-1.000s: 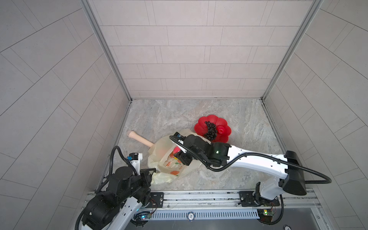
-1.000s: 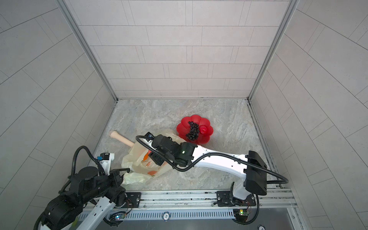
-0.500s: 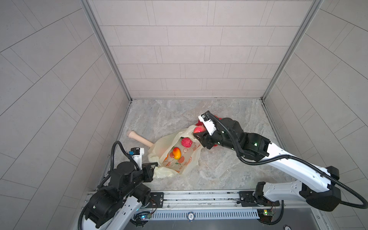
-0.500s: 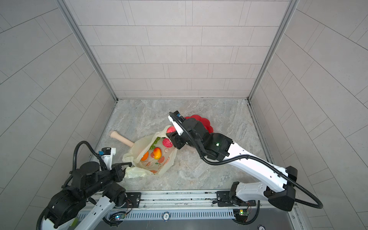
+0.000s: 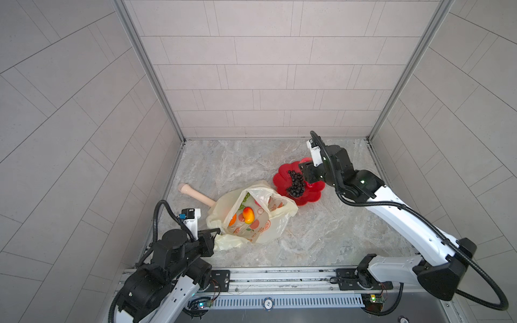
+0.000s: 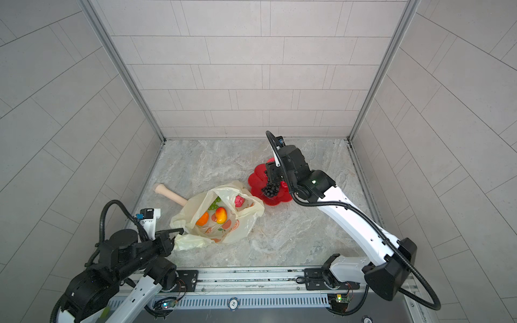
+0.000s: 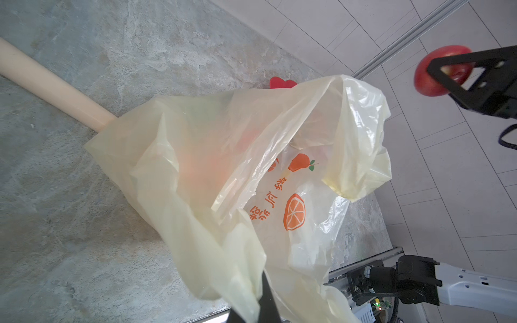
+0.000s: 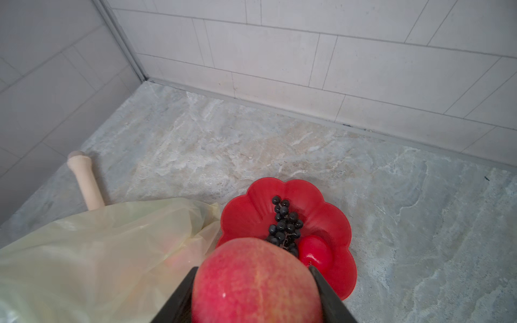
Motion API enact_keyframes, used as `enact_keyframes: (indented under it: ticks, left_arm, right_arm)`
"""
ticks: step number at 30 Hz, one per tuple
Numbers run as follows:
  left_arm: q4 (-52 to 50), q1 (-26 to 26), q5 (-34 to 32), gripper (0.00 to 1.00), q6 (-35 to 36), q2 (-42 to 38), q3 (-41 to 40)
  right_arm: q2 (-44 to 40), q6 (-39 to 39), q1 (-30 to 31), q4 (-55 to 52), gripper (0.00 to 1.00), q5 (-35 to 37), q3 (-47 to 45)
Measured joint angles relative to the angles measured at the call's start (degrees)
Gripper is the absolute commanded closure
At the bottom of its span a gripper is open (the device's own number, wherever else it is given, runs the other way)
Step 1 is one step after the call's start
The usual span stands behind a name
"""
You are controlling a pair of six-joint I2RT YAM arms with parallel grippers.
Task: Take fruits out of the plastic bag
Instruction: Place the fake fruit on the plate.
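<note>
Red apple (image 8: 256,288) gripped by the right claw (image 8: 251,275) over a red flower-shaped plate (image 8: 330,218). Left claw (image 5: 216,232) clenched on the plastic bag (image 5: 268,223) edge.

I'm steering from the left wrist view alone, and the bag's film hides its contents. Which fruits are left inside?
Observer: A mango, an orange, green grapes and a pink fruit lie in the bag.
Operator: What's on the plate? I see only its edge.
Observer: On it lie dark grapes and a small apple.
Operator: And the big apple up there?
Observer: The right gripper holds it over the plate, not yet set down.
</note>
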Motion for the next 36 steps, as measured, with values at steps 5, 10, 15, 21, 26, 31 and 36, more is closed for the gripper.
enact_keyframes:
  ticks: [5, 10, 15, 21, 26, 31, 36]
  left_arm:
    - [-0.17, 0.00, -0.15, 0.97, 0.37, 0.00, 0.00]
    - [-0.55, 0.00, -0.24, 0.97, 0.35, 0.00, 0.00]
    - [-1.66, 0.00, -0.94, 0.97, 0.37, -0.87, 0.13]
    - [-3.15, 0.00, -1.33, 0.97, 0.33, -1.99, 0.42]
    - [-3.52, 0.00, -1.40, 0.97, 0.33, -1.99, 0.96]
    - [-3.58, 0.00, -1.51, 0.97, 0.33, -1.99, 0.98]
    - [-3.65, 0.00, -1.51, 0.97, 0.35, -1.97, 1.09]
  right_arm:
    - [13.70, -1.62, -0.98, 1.09, 0.54, -1.62, 1.88]
    - [27.50, -2.91, -1.03, 1.49, 0.55, -3.63, 7.72]
    - [35.04, -3.32, -1.31, 1.66, 0.53, -4.90, 11.89]
    - [38.95, -3.45, -1.51, 1.70, 0.49, -5.90, 13.73]
    - [40.30, -3.43, -1.77, 1.70, 0.46, -6.16, 13.94]
    - [41.51, -3.43, -1.77, 1.51, 0.37, -6.23, 14.21]
    - [41.57, -3.28, -1.77, 0.74, 0.30, -6.05, 14.62]
